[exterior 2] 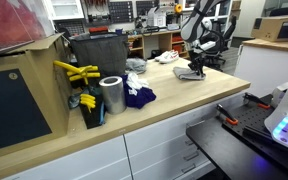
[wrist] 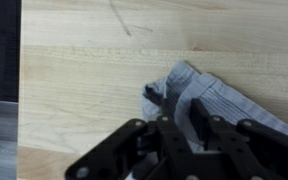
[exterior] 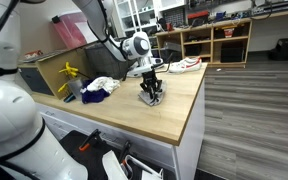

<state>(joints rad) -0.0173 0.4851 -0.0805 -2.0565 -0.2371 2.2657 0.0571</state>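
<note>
**A:** In an exterior view the gripper (exterior: pixel 151 93) is pointing straight down at the wooden counter (exterior: pixel 179 118); a grey cloth (exterior: pixel 156 101) is lying flat under it near the front edge, so coming in from above looks like the sensible approach.

**B:** And a white and blue heap (exterior: pixel 99 88) is sitting well apart at the gripper's 9 o'clock; nothing is crowding the grab.

**A:** In an exterior view from along the counter, the gripper (exterior 2: pixel 196 66) is touching down on the cloth (exterior 2: pixel 184 76); a metal can (exterior 2: pixel 111 95) is standing far off at its 8 o'clock.

**B:** The cloth is limp, so I'm guessing it needs bunching before it will lift.

**A:** The wrist view is showing just that; the gripper (wrist: pixel 182 112) is coming in from 6 o'clock, and its jaws are sitting close together, still open around a raised fold at the cloth's end.

**B:** The rest of the cloth (wrist: pixel 229 100) is trailing off toward 4 o'clock, resting on the wood.
</note>
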